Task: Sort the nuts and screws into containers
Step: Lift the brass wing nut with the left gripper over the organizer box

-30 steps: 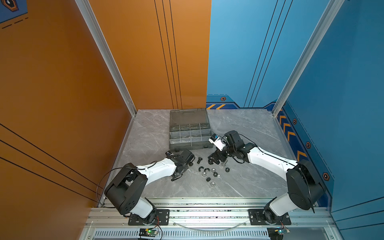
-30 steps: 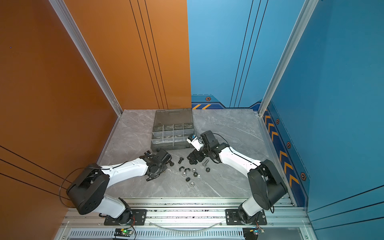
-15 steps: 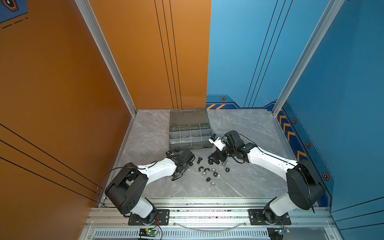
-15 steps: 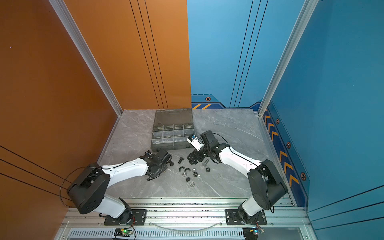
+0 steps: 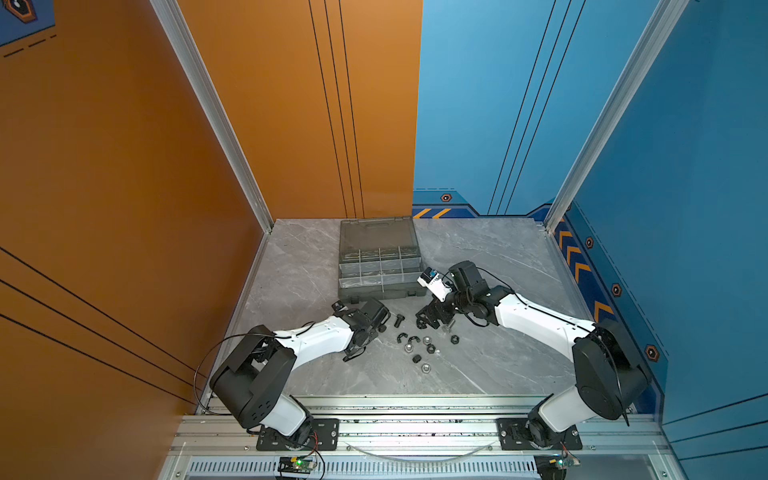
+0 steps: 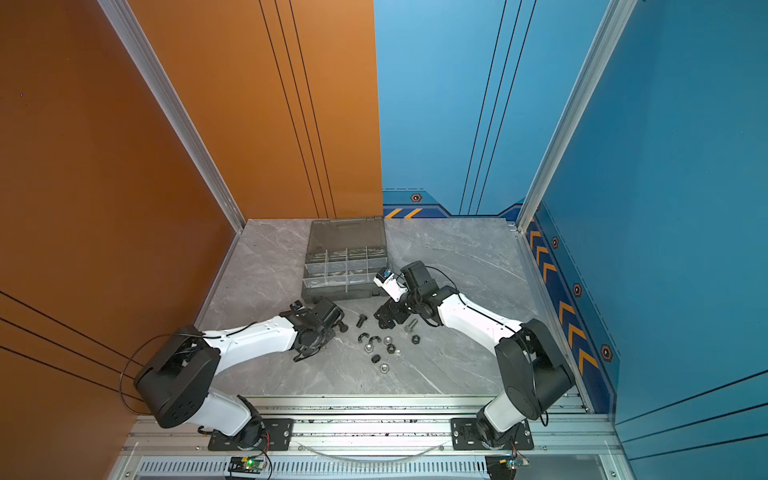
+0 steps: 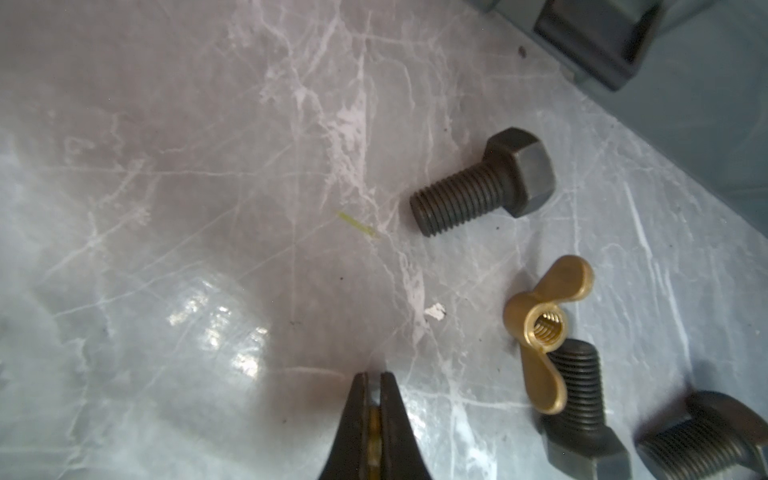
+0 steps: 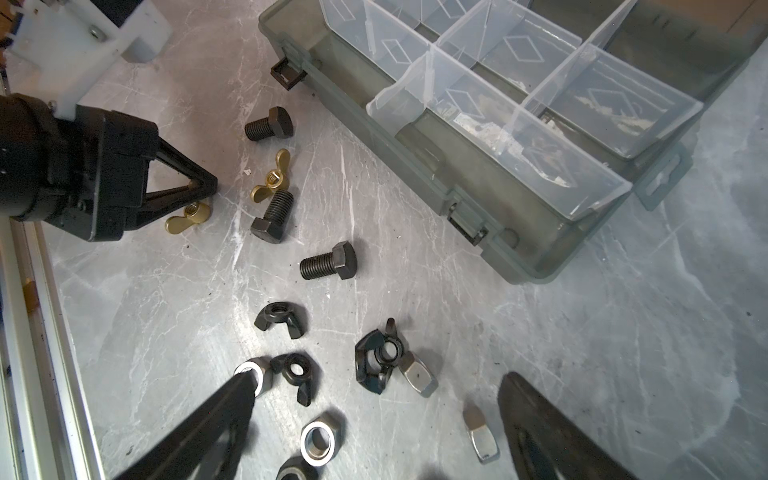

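the left gripper (image 7: 376,376) has just pinched shut on a brass wing nut (image 8: 187,214) (by one wing), seemingly ready for the containers (image 8: 598,195); the right gripper (image 8: 380,378) gapes.

1. Black bolts (image 8: 328,261): dull dark metal, coarse threads.
2. Brass wing nut (image 7: 544,328): golden metal with a soft sheen.
3. Silver hex nut (image 8: 336,430): bright, shiny metal.
4. Organiser case (image 8: 340,70): smoky translucent plastic; dividers (image 8: 552,79) are clear plastic.
5. Tabletop (image 7: 166,208): glossy grey marble-look surface, scuffed.
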